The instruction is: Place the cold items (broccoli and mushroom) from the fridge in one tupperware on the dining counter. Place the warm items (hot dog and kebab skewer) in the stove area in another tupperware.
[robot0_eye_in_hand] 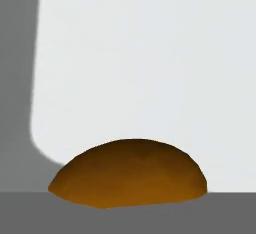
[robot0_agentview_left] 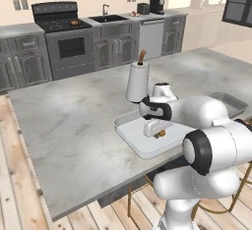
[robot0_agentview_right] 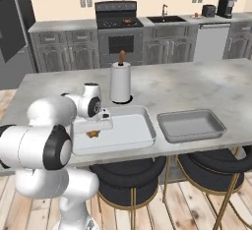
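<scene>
Our gripper [robot0_agentview_left: 158, 134] hangs low over the white tupperware [robot0_agentview_right: 140, 130] on the dining counter [robot0_agentview_left: 74, 126], and its fingers are pressed together on a small brown-orange thing. From its rounded cap, which shows large in the hand view, we judge it to be the mushroom [robot0_eye_in_hand: 130, 173]. It is held between the fingertips just above the floor of the container, near the edge closest to the robot; we cannot tell if it already touches the floor.

We think the step in hand is to put the mushroom down inside this tupperware. To do it well, we should lower the hand a little more, so the mushroom does not drop and roll, and keep it inside the wall of the container. Then we spread the fingers slowly and lift straight up, so that the fingertips do not drag it out.

Beside the white container stands a second, grey tupperware [robot0_agentview_right: 192, 124], a little apart. Behind them is a paper towel roll [robot0_agentview_left: 137, 81]. Far behind, on the stove [robot0_agentview_left: 63, 25], something orange [robot0_agentview_left: 75, 22] lies; it may be one of the warm items.
</scene>
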